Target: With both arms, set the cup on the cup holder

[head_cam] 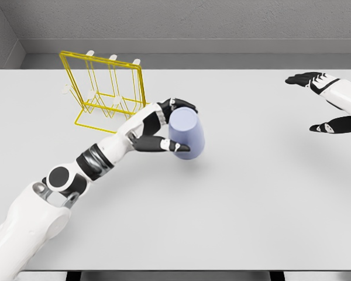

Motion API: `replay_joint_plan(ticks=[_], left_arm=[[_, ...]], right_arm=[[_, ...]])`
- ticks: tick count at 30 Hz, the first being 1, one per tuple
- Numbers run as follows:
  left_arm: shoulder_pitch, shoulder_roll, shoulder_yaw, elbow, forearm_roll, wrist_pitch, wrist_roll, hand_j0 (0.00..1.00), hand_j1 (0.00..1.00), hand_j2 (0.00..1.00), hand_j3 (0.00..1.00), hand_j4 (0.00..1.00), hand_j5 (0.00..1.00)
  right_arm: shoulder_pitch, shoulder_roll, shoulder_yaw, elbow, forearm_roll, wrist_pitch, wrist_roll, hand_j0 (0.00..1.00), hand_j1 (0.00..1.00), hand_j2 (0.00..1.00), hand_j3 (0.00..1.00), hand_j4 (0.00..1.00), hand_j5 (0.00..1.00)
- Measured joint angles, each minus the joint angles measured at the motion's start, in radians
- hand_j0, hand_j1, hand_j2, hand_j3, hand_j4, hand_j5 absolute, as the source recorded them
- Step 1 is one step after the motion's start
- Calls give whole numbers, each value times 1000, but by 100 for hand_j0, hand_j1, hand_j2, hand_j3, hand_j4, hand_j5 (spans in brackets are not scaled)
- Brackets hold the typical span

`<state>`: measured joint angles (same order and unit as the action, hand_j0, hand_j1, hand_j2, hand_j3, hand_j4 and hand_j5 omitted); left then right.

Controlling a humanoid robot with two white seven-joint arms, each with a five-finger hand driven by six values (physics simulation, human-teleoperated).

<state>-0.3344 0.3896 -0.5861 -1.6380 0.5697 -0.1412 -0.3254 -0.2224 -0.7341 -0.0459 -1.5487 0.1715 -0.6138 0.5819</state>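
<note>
Left arm comes in from 7 o'clock across the white table (234,222), forearm running up toward centre. Left hand (164,126) is wrapped on the lavender cup (186,133), thumb low across the near side and fingers (181,105) curled over the top edge, so a firm side grasp by the look of it. Cup sits near table centre; can't tell if it's touching the surface or lifted clear, though the shadow under it is tight. Cup's long axis is tilted, upper end leaning toward 11 o'clock, lower end toward 5; which end is the mouth isn't visible. Yellow wire cup holder (108,88) stands at 10 o'clock from the cup, just behind the hand, white-tipped pegs upright along the top rail. Right hand (324,102) hangs at 2 o'clock near the table's right edge, fingers spread wide, holding nothing, well apart from the cup. Step in hand, as I read it: cup grasped, transport to the rack pending. Next move needs lift, then reorient so the mouth lines up with a peg, watching clearance on the wire frame.
</note>
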Motion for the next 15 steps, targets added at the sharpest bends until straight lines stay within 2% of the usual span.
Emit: replay_joint_plan(ticks=[15], left_arm=[[-9,72,84,-24,51,-1,0,63,63,63,63,63,63]], right_arm=[[0,0,0,3,0,0,0,100,100,100,100,100,100]])
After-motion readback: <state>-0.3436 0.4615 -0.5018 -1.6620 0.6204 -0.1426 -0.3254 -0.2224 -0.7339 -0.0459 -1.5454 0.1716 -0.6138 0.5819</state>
